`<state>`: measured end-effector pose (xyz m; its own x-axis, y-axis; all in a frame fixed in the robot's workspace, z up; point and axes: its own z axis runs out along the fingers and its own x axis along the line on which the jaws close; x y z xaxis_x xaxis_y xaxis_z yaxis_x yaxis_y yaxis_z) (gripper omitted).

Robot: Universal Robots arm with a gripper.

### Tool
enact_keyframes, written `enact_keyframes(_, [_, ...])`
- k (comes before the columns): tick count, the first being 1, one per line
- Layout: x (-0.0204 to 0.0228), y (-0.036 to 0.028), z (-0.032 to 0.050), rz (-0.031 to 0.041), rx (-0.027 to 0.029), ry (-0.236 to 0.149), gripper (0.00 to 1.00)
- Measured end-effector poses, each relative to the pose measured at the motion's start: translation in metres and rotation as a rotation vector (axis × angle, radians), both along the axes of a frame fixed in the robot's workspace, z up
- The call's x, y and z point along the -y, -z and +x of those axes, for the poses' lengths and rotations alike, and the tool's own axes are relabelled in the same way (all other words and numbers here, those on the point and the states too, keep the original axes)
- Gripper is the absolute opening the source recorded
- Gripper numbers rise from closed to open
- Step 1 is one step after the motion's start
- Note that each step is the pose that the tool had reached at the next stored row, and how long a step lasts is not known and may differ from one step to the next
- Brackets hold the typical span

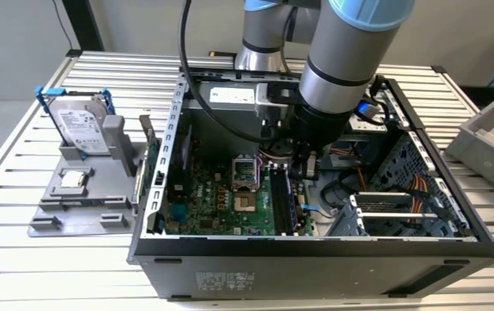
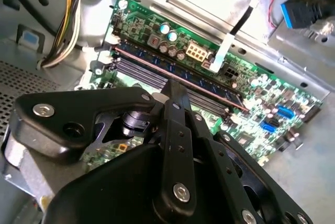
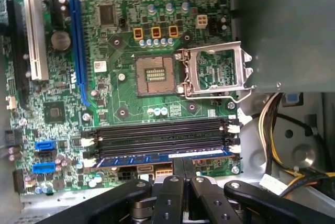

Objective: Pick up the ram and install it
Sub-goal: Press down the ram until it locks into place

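On the exterior view's left, a tray [image 1: 74, 214] props the drive [image 1: 83, 123] upright w/ the CPU [image 1: 74, 179] flat below it, parked for easy grabs. Mid-frame, the case [image 1: 316, 249] lies open-side up so the 1 arm can reach straight down. Right of the socket [image 1: 244, 173], the gripper [image 1: 303, 170] is low over the slots [image 3: 157, 135]. It looks pinched shut over the ram [image 3: 157, 157], which sits edge-up along the nearest slot, lined up lengthwise to seat.

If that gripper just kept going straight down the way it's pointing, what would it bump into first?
Most likely the ram: the gripper points down at it where it sits in a memory slot on the motherboard. Whether they already touch, I cannot tell.
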<state>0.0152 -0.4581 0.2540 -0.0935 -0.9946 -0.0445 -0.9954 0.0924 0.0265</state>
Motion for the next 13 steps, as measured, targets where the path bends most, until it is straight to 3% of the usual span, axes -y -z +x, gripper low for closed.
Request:
enact_keyframes(5, [0.0000, 0.0000, 0.0003, -0.0001, 0.0048, -0.044, 0.00])
enact_keyframes(9, [0.0000, 0.0001, 0.0008, -0.0001, 0.0110, -0.053, 0.00])
enact_keyframes(13, [0.0000, 0.0000, 0.0008, -0.0002, 0.0112, -0.053, 0.00])
